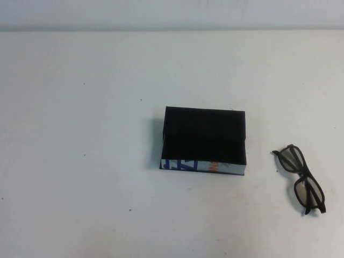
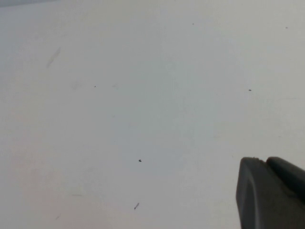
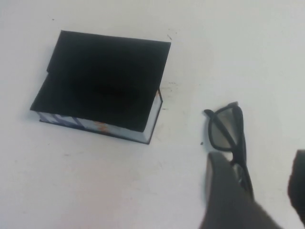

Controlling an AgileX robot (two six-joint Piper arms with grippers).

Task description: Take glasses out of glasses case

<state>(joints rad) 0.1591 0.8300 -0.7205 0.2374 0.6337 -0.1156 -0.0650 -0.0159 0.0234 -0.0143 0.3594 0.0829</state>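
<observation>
Glasses (image 1: 301,179) lie on the table (image 1: 80,134) at about four o'clock from the case (image 1: 204,141), near but apart from it, long axis running from eleven to five o'clock in the high view; they are already outside the closed case. The right gripper (image 3: 257,191) is nearer, hovering well above them with its fingers (image 3: 224,191) spread, one of them in front of the lower lens, and holding nothing. The left gripper (image 2: 271,195) hangs over bare table, closed.
</observation>
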